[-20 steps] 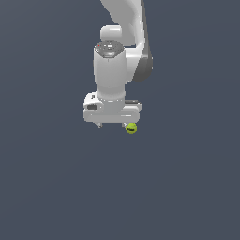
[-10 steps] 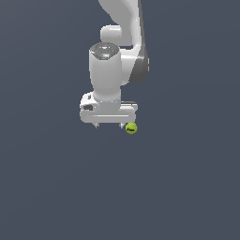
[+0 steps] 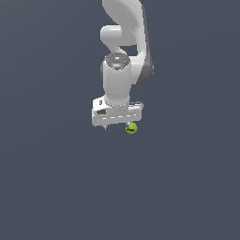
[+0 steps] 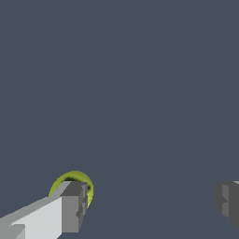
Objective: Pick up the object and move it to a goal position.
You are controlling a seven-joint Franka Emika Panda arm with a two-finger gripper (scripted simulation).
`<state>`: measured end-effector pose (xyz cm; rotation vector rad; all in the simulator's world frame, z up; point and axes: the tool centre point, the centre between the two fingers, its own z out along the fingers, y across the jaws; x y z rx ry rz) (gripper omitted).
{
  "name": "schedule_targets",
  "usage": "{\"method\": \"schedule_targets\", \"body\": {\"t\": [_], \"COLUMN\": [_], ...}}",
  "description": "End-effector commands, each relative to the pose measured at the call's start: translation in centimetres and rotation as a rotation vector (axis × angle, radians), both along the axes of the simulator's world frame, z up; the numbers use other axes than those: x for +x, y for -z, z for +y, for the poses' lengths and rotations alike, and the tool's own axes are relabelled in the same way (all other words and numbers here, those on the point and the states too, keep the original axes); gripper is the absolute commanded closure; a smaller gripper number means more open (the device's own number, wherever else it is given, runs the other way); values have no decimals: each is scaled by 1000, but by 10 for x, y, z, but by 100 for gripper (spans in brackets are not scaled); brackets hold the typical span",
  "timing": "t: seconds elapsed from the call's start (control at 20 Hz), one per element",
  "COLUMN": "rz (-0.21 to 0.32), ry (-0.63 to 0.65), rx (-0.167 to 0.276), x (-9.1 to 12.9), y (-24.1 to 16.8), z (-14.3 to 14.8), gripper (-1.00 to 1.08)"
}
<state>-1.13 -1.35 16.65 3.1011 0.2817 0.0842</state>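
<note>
The object, a tiny yellow-green ball (image 3: 131,128) with a small dark mark, sits on the dark grey floor. My white gripper (image 3: 118,125) hangs just over it, pointing down. In the exterior view the ball peeks out under the hand's right end. In the wrist view the ball (image 4: 88,186) lies mostly hidden behind one grey fingertip (image 4: 72,205), on its outer side and not in the gap. The other fingertip (image 4: 228,200) is far off, so the gripper (image 4: 150,203) is open and empty.
A flat, uniform dark grey floor (image 3: 56,187) surrounds the ball. The white arm (image 3: 124,28) rises above the hand to the picture's upper edge.
The hand has come down a little and shifted slightly toward the exterior view's right. The ball has stayed in place. The fingers remain apart.
</note>
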Motion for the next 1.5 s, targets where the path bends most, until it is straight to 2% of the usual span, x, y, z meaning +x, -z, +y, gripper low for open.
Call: {"method": "schedule_targets", "body": {"t": [0.0, 0.35, 0.65, 0.9, 1.45], "rz": [11, 40, 55, 60, 60], "ry": [-75, -307, -433, -480, -481], "rx": [-1, 1, 5, 7, 8], "x": [-11, -49, -72, -82, -82], "y": [13, 50, 68, 75, 94], "z": [13, 52, 71, 78, 79], "gripper": [-92, -92, -92, -92, -92]}}
